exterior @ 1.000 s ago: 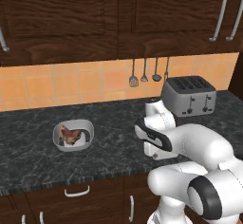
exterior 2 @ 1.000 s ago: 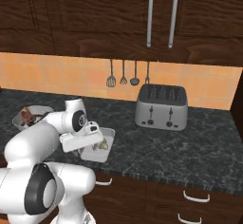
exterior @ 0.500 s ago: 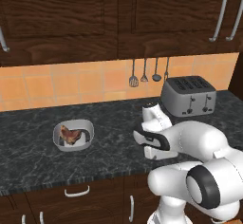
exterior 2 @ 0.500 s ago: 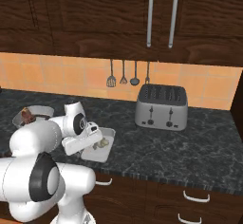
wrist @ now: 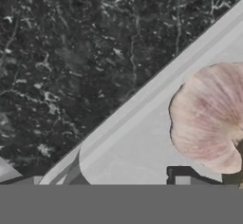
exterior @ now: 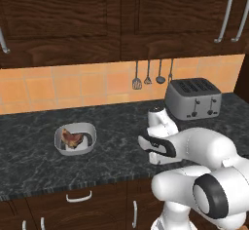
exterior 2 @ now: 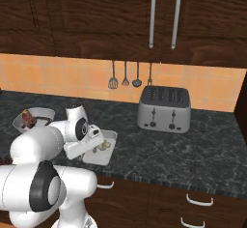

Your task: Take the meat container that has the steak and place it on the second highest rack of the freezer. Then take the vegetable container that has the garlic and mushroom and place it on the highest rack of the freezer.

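Note:
The vegetable container (exterior 2: 107, 150), a shallow white tray, lies on the black counter near its front edge. The pinkish-white garlic (wrist: 209, 117) rests inside it, close to the wall (wrist: 142, 102); small beige pieces (exterior 2: 103, 146) show in the right base view. My gripper (wrist: 95, 179) is open and low over the tray's left edge, with one dark fingertip (wrist: 182, 176) inside by the garlic and the wall running between the fingers. The meat container (exterior: 75, 139), a white bowl, holds the reddish steak (exterior: 71, 139) further left. The freezer is out of view.
A silver toaster (exterior: 192, 98) stands at the back right of the counter. Utensils (exterior 2: 125, 75) hang on the orange tiled wall. Dark cabinets with bar handles (exterior 2: 153, 15) hang overhead. The counter's front edge (exterior: 73, 187) runs just before the tray.
The hand has sunk slightly lower over the vegetable container's left edge and the arm's elbow has swung round. The containers have stayed put.

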Controlling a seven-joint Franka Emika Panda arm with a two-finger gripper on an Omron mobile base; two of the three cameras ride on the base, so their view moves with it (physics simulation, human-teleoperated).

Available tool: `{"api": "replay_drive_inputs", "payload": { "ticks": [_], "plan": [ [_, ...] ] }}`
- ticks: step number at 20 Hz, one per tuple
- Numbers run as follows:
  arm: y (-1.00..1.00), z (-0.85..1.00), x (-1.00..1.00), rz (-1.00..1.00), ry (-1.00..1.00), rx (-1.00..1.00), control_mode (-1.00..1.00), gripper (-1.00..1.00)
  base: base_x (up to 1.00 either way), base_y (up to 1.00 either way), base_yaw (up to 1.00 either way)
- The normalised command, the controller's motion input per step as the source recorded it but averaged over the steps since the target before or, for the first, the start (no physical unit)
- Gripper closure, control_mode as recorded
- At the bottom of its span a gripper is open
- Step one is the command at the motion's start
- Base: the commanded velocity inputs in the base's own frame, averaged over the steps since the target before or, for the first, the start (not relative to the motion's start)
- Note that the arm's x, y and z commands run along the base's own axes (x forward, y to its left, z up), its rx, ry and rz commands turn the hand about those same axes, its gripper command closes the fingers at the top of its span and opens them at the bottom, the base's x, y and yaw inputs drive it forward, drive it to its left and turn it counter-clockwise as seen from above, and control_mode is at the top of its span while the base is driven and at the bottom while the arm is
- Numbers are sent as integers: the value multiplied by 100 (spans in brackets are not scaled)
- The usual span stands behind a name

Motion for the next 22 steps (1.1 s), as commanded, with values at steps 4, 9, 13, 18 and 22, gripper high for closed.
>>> {"api": "replay_drive_inputs", "payload": {
  "ticks": [4,9,13,18,22],
  "plan": [
    [0,-29,-7,0,0,1,-100,100,0,0,0],
    [0,11,-14,0,-4,0,-100,100,0,0,0],
    [0,81,-15,0,-10,0,-100,100,0,0,0],
    [0,100,-69,0,-25,-4,-100,100,0,0,0],
    [0,100,-76,0,-17,-1,-100,100,0,0,0]
  ]
}}
